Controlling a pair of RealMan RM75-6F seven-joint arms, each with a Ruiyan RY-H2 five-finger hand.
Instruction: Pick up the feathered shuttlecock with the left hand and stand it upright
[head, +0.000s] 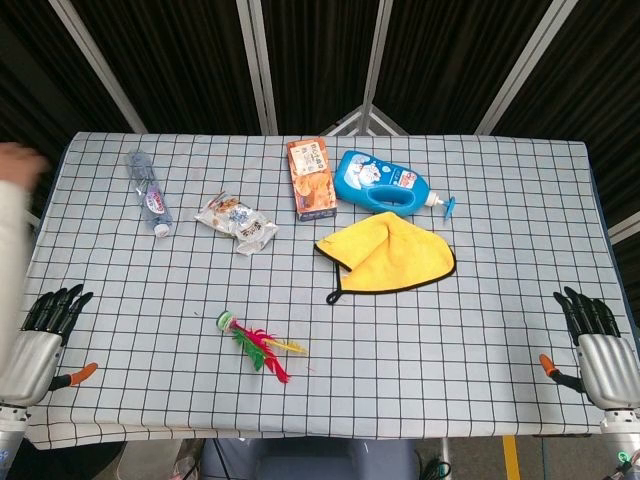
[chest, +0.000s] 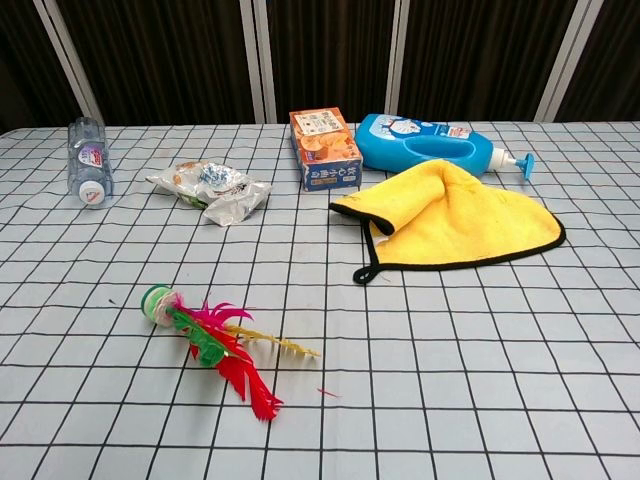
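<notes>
Shuttlecock (head: 255, 345) flat on table (head: 450, 350), well apart from left robot hand (head: 45, 335); fingers spread, holding nothing.

A tabletop (head: 500, 300) under a white cloth with a black grid fills the space between the robot hands. Beyond it hang dark curtains (chest: 330, 50) crossed by pale metal bars (head: 260, 60).
</notes>
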